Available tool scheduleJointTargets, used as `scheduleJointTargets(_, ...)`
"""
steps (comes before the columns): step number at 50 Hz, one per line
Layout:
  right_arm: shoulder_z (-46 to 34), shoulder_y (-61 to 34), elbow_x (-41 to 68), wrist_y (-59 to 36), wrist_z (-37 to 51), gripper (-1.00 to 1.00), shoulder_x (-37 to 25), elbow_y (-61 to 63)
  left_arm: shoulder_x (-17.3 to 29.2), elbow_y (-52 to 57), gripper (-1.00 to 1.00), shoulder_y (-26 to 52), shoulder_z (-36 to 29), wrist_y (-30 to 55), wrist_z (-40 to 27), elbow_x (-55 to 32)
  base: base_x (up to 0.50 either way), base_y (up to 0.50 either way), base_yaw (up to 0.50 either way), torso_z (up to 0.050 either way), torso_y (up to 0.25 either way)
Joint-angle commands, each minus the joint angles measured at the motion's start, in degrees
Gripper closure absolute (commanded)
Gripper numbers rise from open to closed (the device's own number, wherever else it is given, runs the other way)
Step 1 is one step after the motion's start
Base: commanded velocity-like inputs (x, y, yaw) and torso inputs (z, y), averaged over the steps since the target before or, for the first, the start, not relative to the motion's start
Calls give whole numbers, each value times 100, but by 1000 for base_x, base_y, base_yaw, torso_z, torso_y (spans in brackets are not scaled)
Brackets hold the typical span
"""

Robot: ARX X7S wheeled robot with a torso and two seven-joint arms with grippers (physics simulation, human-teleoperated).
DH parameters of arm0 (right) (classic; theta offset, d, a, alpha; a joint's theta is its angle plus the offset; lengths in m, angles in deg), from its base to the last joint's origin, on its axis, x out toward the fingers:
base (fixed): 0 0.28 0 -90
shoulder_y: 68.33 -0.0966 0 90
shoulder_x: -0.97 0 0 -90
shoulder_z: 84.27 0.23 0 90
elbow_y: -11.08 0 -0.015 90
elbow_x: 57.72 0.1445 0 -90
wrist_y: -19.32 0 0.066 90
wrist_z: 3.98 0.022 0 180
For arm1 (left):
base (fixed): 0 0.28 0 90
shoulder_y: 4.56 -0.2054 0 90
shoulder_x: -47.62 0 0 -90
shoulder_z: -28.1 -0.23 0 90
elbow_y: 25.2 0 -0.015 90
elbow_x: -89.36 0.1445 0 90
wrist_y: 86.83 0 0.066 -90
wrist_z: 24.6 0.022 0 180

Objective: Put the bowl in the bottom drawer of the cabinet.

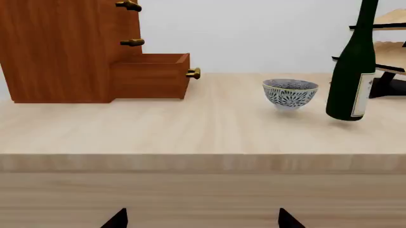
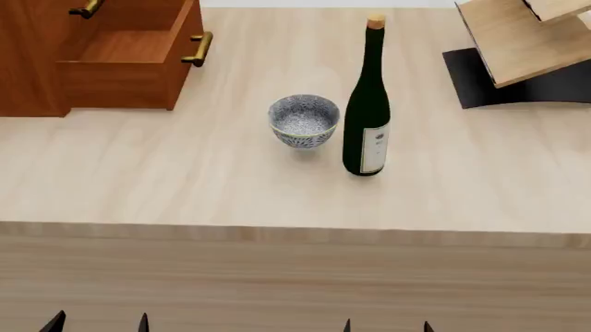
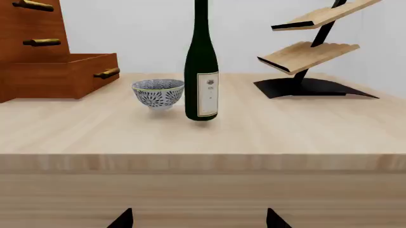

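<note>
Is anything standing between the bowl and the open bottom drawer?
Nothing visible. The bowl sits on bare table, the bottom drawer is pulled open, and the wine bottle stands on the bowl's far side.

Ahead of my fingers the table (image 2: 185,180) lies bare right up to the bowl (image 2: 304,120). The wine bottle (image 2: 367,104) stands just beside the bowl on my right, upright and in the way from that side. To my left the path to the bottom drawer (image 2: 129,62) is open; it is pulled out, nothing inside as far as I can see. The rack (image 2: 517,48) sits well off right.
</note>
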Motion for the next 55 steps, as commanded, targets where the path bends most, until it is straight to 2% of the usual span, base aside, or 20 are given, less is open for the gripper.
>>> scheduleJointTargets(1, -300, -5, 246, 15, 300, -100, -247, -6, 274, -7, -100, 10, -324, -13, -324, -274, 0, 0, 0, 0, 0)
scheduleJointTargets(12, -429, 1, 373, 49, 379, -100, -363, -61, 382, 125, -100, -106, -371, -35, -89, -872, 0, 0, 0, 0, 0)
scheduleJointTargets(25, -591, 10, 439, 51, 486, -100, -438, -89, 492, 282, -100, -178, -446, 66, -243, -923, 0, 0, 0, 0, 0)
scheduleJointTargets(55, -826, -28, 629, -47, 714, -100, -609, -23, 739, 495, -100, -211, -586, 39, -417, -1120, 0, 0, 0, 49, 0)
